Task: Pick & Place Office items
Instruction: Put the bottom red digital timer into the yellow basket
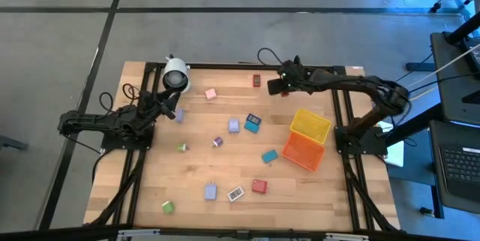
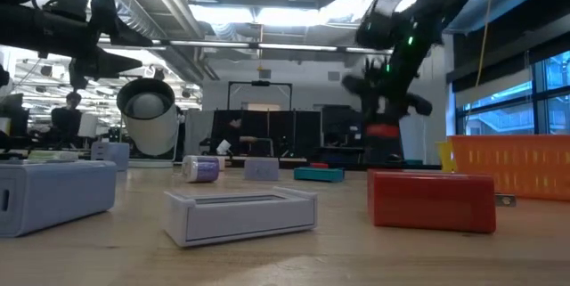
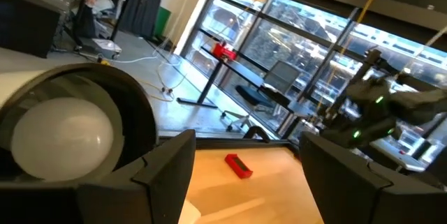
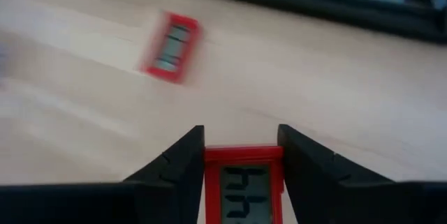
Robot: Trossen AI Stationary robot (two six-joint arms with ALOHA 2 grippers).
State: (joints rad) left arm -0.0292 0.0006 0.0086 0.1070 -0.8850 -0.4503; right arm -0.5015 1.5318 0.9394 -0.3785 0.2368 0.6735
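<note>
Small office items lie scattered on the wooden table point(image 1: 150, 173): pink point(image 1: 211, 93), blue point(image 1: 253, 123), teal point(image 1: 269, 156), a red block point(image 1: 259, 186) and others. A flat red piece with a grey face point(image 4: 171, 46) lies near the far edge. My right gripper point(image 1: 276, 87) hangs above the table beside it, shut on a second red piece with a display point(image 4: 243, 185). My left gripper point(image 3: 244, 182) stands open at the table's left, next to the white cylinder point(image 1: 175, 76), with nothing between its fingers. My right gripper pinches the red display piece by its two opposite side edges point(image 4: 209, 182) between its two fingers point(image 4: 183, 172), display face toward the wrist camera. The fingers slant downward toward the table's far left. The piece is lifted clear of the table point(image 2: 383, 128).
A yellow bin point(image 1: 310, 125) and an orange bin point(image 1: 303, 151) stand at the right of the table. A lavender block point(image 1: 211, 191), a white piece point(image 1: 235, 194) and a green block point(image 1: 167, 206) lie near the front edge. The cylinder stands at the far left.
</note>
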